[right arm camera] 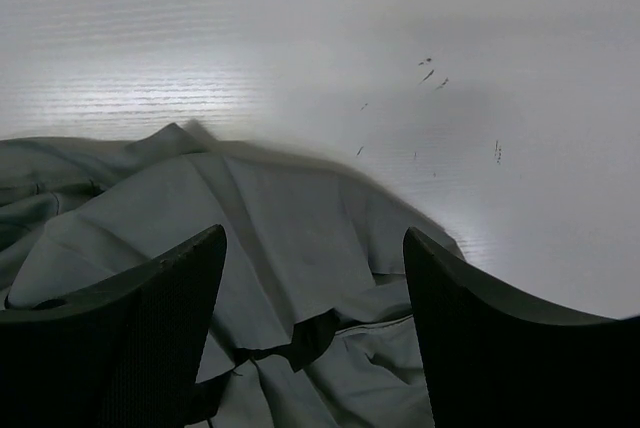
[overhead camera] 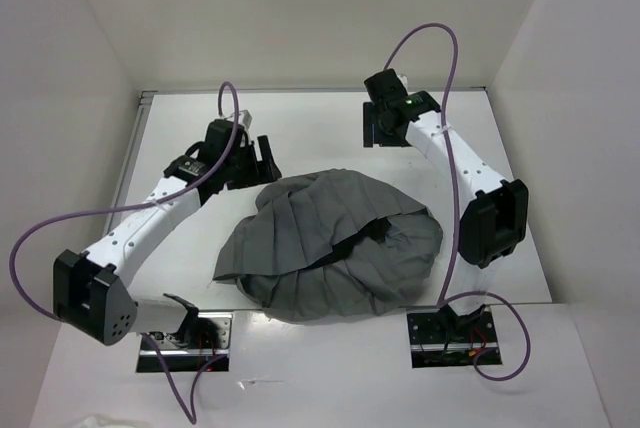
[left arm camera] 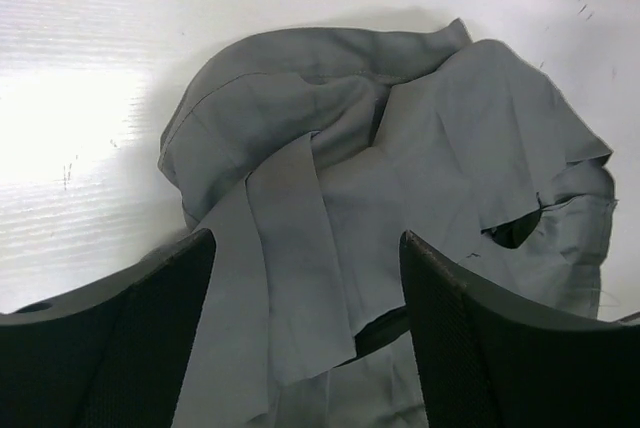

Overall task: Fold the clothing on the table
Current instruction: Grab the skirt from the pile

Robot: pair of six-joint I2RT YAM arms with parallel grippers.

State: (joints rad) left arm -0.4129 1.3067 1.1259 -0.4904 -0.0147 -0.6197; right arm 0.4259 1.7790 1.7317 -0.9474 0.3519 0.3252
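Currently the left jaws stand open just beside the far-left edge of the crumpled grey skirt (overhead camera: 330, 243), which lies mid-tabletop (overhead camera: 300, 113); the right jaws, also open, hover apart from its far-right edge. Each should pinch a single outer layer and draw it outward to flatten the heap before any fold.

We see a robotics lab cell: white walls (overhead camera: 300, 8) box the worktop (overhead camera: 320, 123), left arm (overhead camera: 150, 223) and right arm (overhead camera: 465, 163) bolted on.

I see white walls (overhead camera: 320, 8) closing in the table (overhead camera: 320, 123) at the back and both sides. A bright glare (left arm camera: 70, 118) lies on its top in my left wrist view.
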